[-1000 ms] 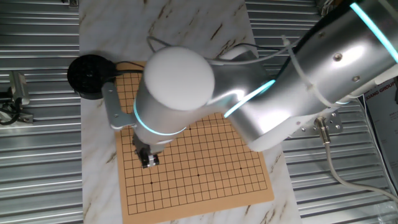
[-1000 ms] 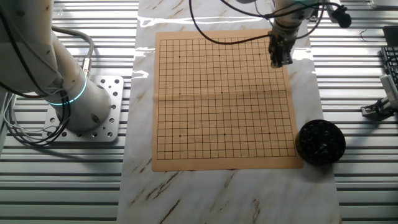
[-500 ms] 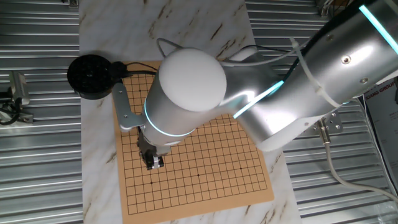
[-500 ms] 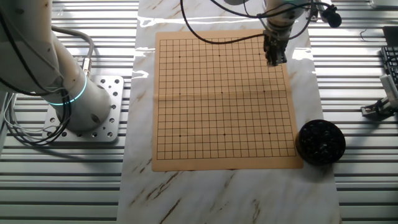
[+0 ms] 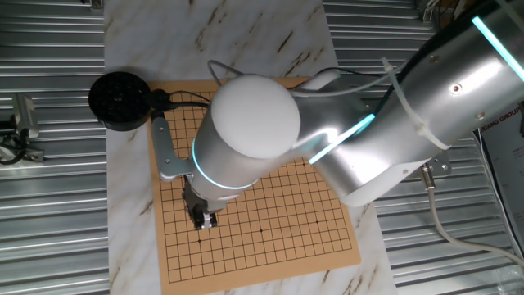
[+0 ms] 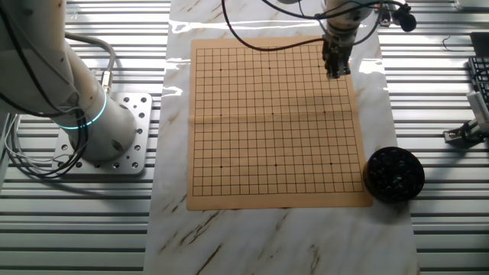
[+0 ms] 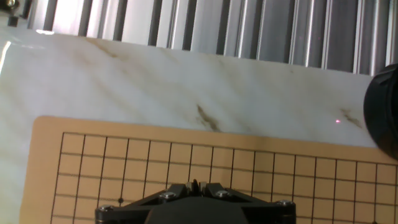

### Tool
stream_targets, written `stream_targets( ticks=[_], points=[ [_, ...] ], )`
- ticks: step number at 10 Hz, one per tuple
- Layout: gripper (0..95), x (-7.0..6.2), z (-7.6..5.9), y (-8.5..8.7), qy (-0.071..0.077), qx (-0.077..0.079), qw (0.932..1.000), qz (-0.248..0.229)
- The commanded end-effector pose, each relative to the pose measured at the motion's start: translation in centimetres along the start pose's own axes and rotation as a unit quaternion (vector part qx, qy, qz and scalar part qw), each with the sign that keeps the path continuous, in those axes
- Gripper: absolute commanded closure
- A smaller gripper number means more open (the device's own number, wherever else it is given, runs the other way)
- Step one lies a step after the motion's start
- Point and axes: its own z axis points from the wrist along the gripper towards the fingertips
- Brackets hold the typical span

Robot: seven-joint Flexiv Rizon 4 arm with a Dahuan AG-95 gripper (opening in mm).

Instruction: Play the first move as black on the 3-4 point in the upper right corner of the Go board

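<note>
With the gripper [image 6: 337, 72] low over the board [image 6: 272, 122] at its one-o'clock corner, fingers together though whether they pinch a stone I cannot tell, the risk is landing one line off the 3-4 point.

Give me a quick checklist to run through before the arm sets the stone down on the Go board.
1. Gripper over the board's far right corner: ok.
2. Black stone held between the fingers: cannot tell, the tips look closed but nothing is visible there.
3. No stones visible on the grid: ok.
4. Exact 3-4 intersection under the tips: cannot tell.
5. Bowl off the board, beside its near right corner: ok.
6. Board flat on the marble sheet: ok.
</note>
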Motion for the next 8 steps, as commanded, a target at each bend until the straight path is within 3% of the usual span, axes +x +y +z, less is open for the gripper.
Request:
stream_targets(
  ticks=[1, 8],
  points=[
    [95.0, 0.2, -0.1, -0.1, 0.000, 0.001, 1.0000, 0.000],
    [95.0, 0.5, 0.4, 1.2, -0.003, 0.007, 0.9999, 0.012]
  ],
)
